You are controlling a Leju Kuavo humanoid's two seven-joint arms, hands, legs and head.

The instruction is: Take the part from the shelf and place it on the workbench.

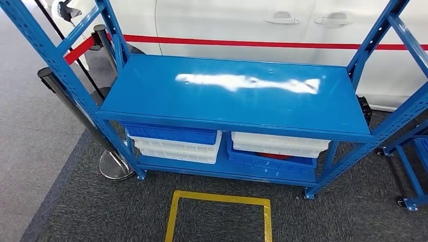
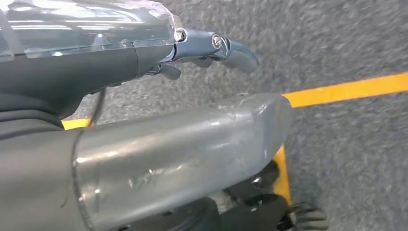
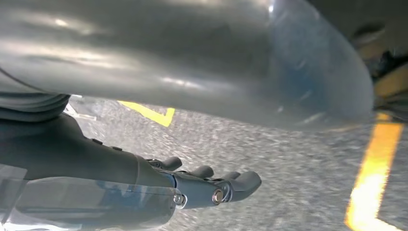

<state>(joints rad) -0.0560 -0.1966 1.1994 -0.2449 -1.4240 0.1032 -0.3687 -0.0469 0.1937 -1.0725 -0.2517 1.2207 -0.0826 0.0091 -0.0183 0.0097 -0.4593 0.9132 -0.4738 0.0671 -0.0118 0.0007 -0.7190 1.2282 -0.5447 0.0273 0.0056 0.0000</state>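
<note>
Your blue shelf (image 1: pixel 237 96) sits just beyond the yellow floor square (image 1: pixel 218 214), top glossy. Beneath it, four bins: two blue (image 1: pixel 171 133), two white (image 1: pixel 176 148); something red, perhaps the part, peeks between the right pair. Left hand (image 2: pixel 211 50) and right hand (image 3: pixel 211 185) hang over carpet, fingers loosely extended, holding nothing.

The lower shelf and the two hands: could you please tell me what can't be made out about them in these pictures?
- Head view: what lies in the blue and white bins on the lower shelf, hidden by the blue shelf top. Only a red patch peeks out; the part cannot be identified.
- Left wrist view: most of the left hand, hidden by its own cover.
- Right wrist view: the right hand shows clear fingertips, but the grey cover above hides part of the view.
</note>
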